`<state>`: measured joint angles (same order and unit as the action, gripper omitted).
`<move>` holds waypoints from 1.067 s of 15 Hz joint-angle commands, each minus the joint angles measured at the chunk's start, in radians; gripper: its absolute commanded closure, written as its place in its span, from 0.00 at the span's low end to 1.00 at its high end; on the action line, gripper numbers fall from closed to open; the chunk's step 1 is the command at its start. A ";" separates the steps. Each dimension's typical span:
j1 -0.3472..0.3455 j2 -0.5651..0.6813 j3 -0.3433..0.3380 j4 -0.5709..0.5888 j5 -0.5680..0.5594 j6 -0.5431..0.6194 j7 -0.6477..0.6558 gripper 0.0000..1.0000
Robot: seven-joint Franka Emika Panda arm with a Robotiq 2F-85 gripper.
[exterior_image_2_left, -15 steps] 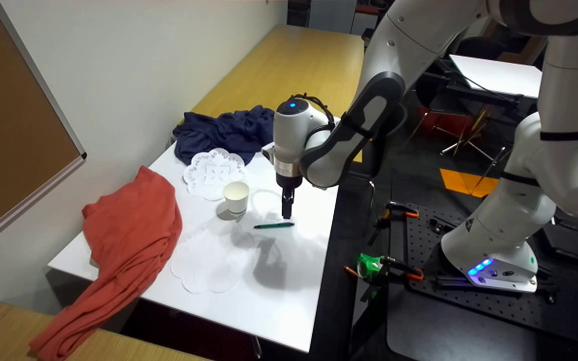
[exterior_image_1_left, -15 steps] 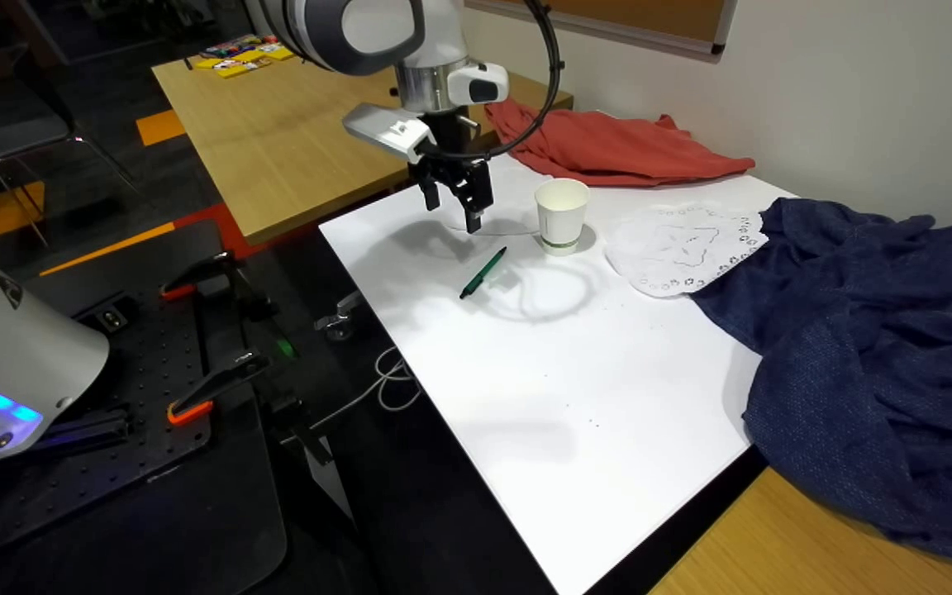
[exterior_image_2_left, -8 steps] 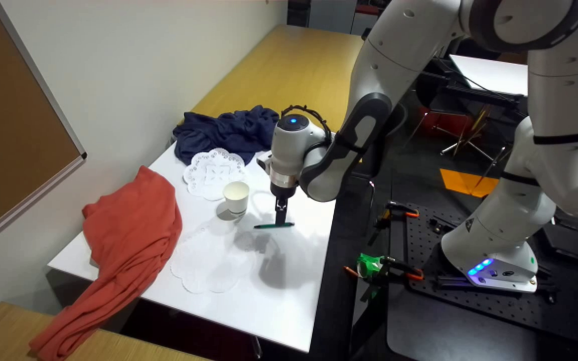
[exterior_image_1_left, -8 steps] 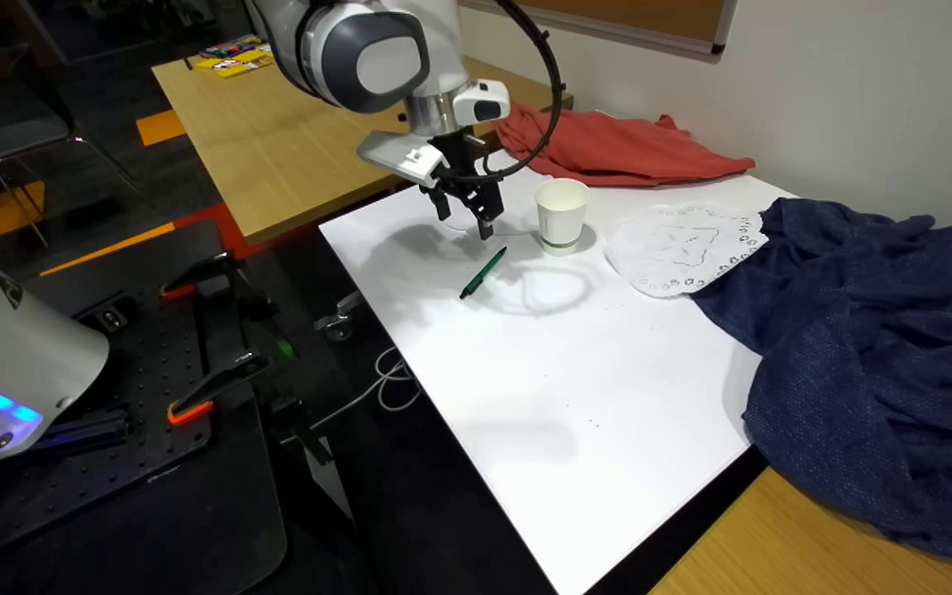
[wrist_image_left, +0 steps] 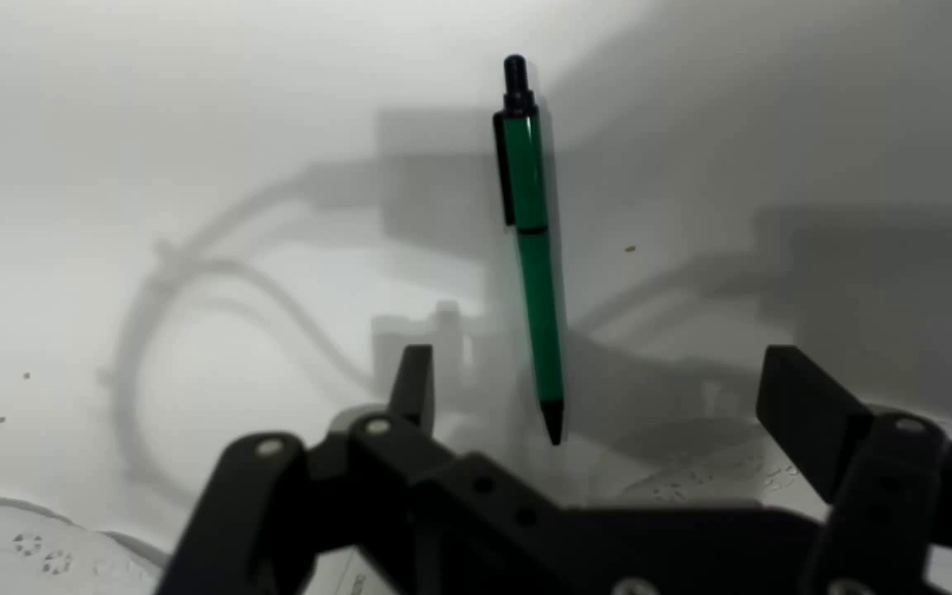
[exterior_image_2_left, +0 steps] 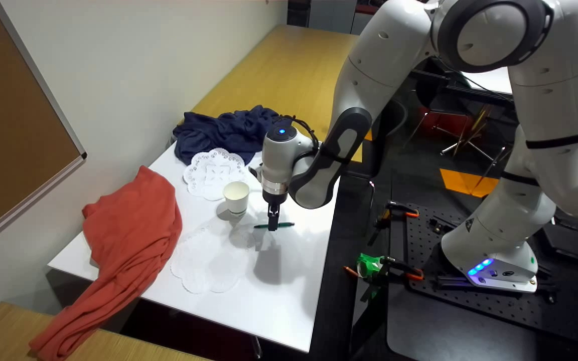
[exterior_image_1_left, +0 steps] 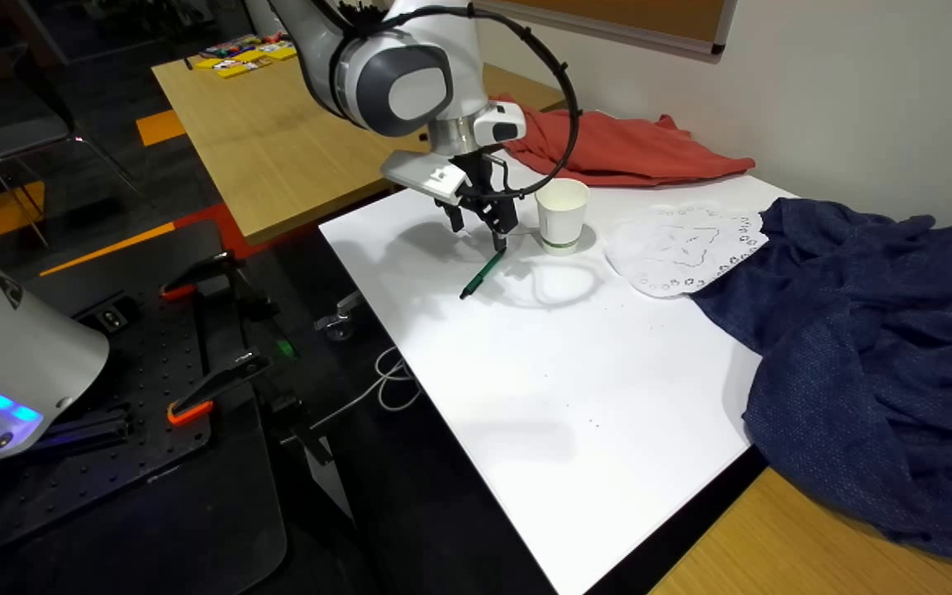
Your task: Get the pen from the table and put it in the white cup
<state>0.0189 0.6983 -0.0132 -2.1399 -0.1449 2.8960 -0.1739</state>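
Note:
The green pen (exterior_image_1_left: 482,276) lies flat on the white table (exterior_image_1_left: 542,397). It shows whole in the wrist view (wrist_image_left: 537,281), its black tip toward the gripper. In an exterior view the gripper covers part of the pen (exterior_image_2_left: 285,224). The white cup (exterior_image_1_left: 561,221) stands upright beside the pen, also in an exterior view (exterior_image_2_left: 236,200). My gripper (exterior_image_1_left: 478,235) points down, open and empty, above the pen's tip end. In the wrist view the fingers (wrist_image_left: 596,380) are wide apart, with the pen tip between them, nearer the left finger. The fingers look apart from the pen.
A white lace doily (exterior_image_1_left: 687,248) lies beyond the cup; a fainter one (exterior_image_2_left: 213,263) lies on the table near the pen. A red cloth (exterior_image_1_left: 625,153) and a navy cloth (exterior_image_1_left: 881,372) lie at the table's edges. A tan wooden table (exterior_image_1_left: 294,149) adjoins.
The gripper has moved down and along the pen toward the cup, now above the pen's tip end. It stays open. The pen and cup have not moved.

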 commanded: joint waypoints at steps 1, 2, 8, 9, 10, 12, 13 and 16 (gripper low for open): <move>-0.046 0.043 0.042 0.060 -0.014 -0.032 -0.064 0.00; -0.051 0.052 0.048 0.069 -0.015 -0.033 -0.077 0.00; -0.071 0.105 0.054 0.121 -0.015 -0.063 -0.116 0.00; -0.074 0.113 0.054 0.129 -0.015 -0.067 -0.122 0.00; -0.076 0.120 0.054 0.135 -0.015 -0.071 -0.124 0.00; -0.078 0.133 0.053 0.150 -0.015 -0.080 -0.124 0.00; -0.080 0.139 0.054 0.155 -0.014 -0.085 -0.125 0.00; -0.080 0.153 0.054 0.170 -0.015 -0.090 -0.126 0.29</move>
<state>-0.0365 0.8366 0.0202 -2.0045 -0.1453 2.8455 -0.2756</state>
